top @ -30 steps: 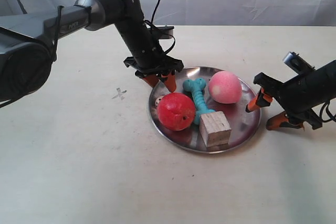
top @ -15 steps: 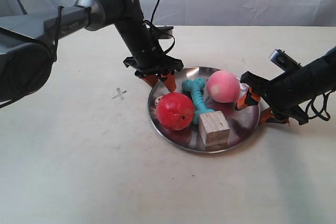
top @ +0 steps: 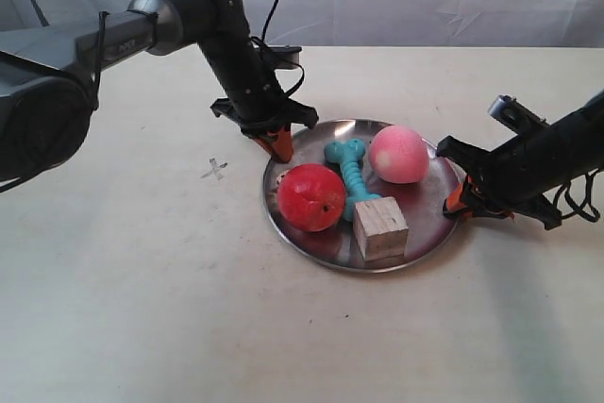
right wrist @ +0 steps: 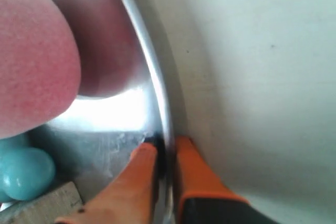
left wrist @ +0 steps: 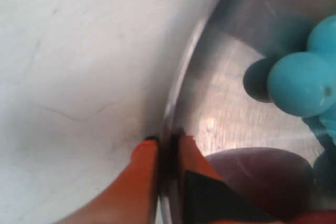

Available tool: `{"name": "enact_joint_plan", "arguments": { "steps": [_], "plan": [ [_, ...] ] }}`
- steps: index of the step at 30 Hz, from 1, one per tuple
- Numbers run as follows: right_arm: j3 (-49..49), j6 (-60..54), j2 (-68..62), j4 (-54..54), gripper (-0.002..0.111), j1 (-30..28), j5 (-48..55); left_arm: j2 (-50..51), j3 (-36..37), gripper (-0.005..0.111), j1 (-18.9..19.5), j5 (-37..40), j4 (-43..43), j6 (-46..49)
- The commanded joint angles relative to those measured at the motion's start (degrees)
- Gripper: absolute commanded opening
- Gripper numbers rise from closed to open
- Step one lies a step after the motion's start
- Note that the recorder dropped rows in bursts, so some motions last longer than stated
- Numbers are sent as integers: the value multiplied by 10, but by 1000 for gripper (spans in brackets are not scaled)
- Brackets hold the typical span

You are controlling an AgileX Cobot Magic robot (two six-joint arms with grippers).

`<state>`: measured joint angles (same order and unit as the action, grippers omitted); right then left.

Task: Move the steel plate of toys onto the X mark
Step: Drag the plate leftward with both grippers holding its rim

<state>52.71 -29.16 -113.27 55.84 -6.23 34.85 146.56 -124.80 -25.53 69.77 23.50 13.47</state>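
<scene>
Steel plate [top: 425,216], rim clamped by end effectors [left wrist: 167,142] [right wrist: 164,142]

Lower end of turquoise ribbed bone-shaped toy [top: 349,169] was hidden behind red ball-like fruit [top: 311,197] and pale wooden cube [top: 380,227]. Both wrist views were blurred close-up. Shiny round steel plate [left wrist: 220,108] was cropped in each, pink peach-like ball [right wrist: 31,61] ran off frame, cube showed only a corner.

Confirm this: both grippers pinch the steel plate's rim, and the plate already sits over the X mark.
Not quite. The steel plate does not cover the X mark: in the exterior view the mark lies bare on the table, apart from the plate's rim. The rest holds: the left gripper and right gripper each pinch the rim.
</scene>
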Motion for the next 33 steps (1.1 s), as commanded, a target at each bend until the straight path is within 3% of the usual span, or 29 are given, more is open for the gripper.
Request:
{"name": "enact_joint_plan", "arguments": {
  "steps": [1,10,18,27,33],
  "plan": [
    [-4,-4,-24,38,-1,17,50,34,11,0,-46,2,46,8],
    [-4,-7,-24,39,-1,16,90,16,14,0,-49,2,24,-16],
    [10,-4,-24,2,-1,16,140,-25,62,0,-49,2,-2,-16],
    [97,54,-24,-95,-1,-7,242,-81,123,0,-49,2,-39,-14],
    [146,54,-24,-89,-1,-41,302,-108,125,0,-48,2,-48,-14]
  ]
}}
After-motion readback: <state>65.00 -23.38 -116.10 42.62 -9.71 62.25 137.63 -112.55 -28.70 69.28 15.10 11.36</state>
